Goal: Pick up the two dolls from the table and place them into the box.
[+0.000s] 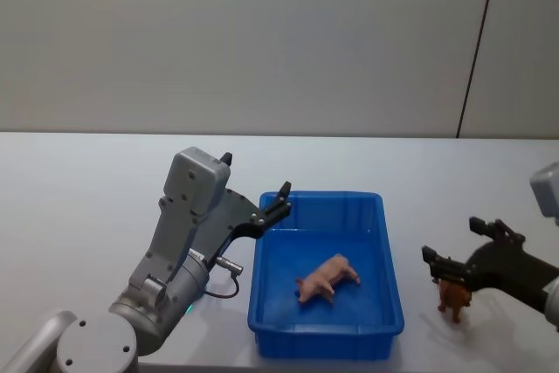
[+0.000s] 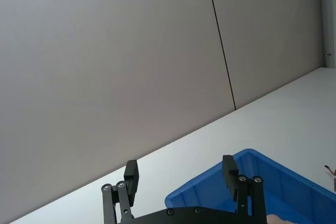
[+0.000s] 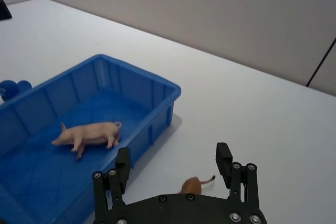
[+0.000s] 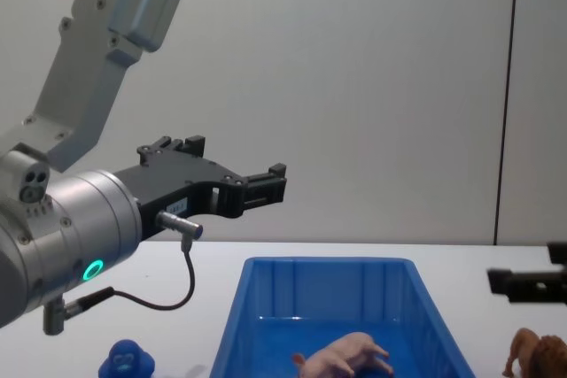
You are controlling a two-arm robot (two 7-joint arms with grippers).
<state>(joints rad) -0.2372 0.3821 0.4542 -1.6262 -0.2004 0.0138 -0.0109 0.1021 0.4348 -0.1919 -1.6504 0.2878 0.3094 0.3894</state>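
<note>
- Here the blue box (image 1: 323, 344) sits in the middle of the white counter (image 1: 87, 189), with its top open.
- The pink pig (image 1: 328, 279) lies inside the box, on the floor of it, near the middle.
- The little blue doll (image 4: 127, 362) is outside the box, on the counter off to its left side.
- A small brown toy animal (image 1: 454, 297) stands on the counter near the box's right side.
- The left gripper (image 2: 180, 173) hangs in the air by the box's far left corner. Its fingers are wide apart and hold nothing.
- The right gripper (image 3: 173, 161) hangs just above the brown animal, fingers apart.
</note>
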